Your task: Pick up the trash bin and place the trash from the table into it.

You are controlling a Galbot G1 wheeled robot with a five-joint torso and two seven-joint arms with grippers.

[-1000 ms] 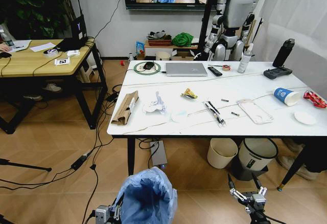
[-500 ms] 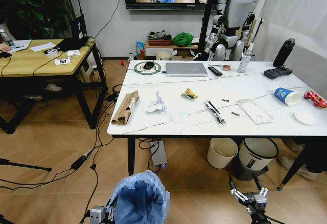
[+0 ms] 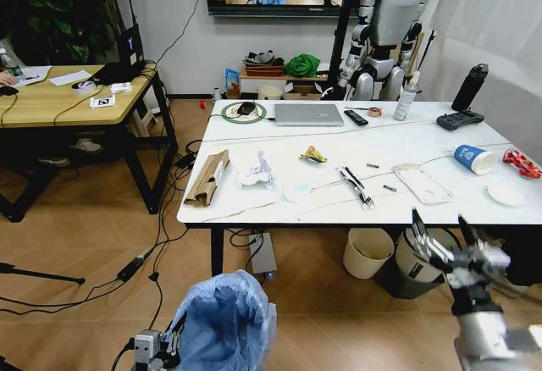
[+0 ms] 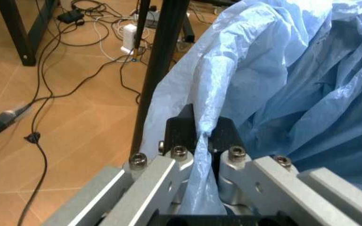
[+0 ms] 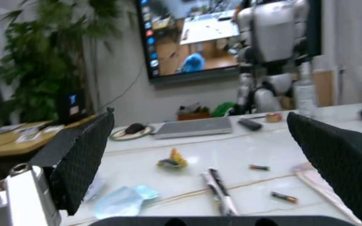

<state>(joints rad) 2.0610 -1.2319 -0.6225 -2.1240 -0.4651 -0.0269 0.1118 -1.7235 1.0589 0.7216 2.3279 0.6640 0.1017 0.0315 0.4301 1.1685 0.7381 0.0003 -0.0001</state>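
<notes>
Low at the head view's bottom edge, left gripper (image 3: 157, 350) pinching the liner of the trash bin (image 3: 222, 324), fingers (image 4: 171, 167) pressed together on a fold of the crinkled light-blue bag liner (image 4: 282, 70); bin held just above the wooden floor, in front of the table (image 3: 279, 206) near its left front leg. Further right, right gripper (image 3: 442, 234) raised at the level of the table's front edge, jaws spread wide with nothing between them, black textured pads (image 5: 83, 155) framing the tabletop in the right wrist view. Scattered over the marble top, well apart from both grippers: brown cardboard piece (image 3: 208, 177) near the left end, crumpled white paper (image 3: 257, 174) just beside it, yellow wrapper (image 3: 313, 156) toward the middle, clear flat plastic tray (image 3: 421, 183) further right, blue paper cup (image 3: 474, 159) lying on its side, red wrapper (image 3: 522, 163) at the far right end, white disc (image 3: 506, 194) near the front right corner. Behind these, silver laptop (image 3: 308, 114) closed flat and black remote (image 3: 356, 118) beside it. Under the table, cream bucket (image 3: 368, 252) standing next to a white bin with dark base (image 3: 406, 261).
</notes>
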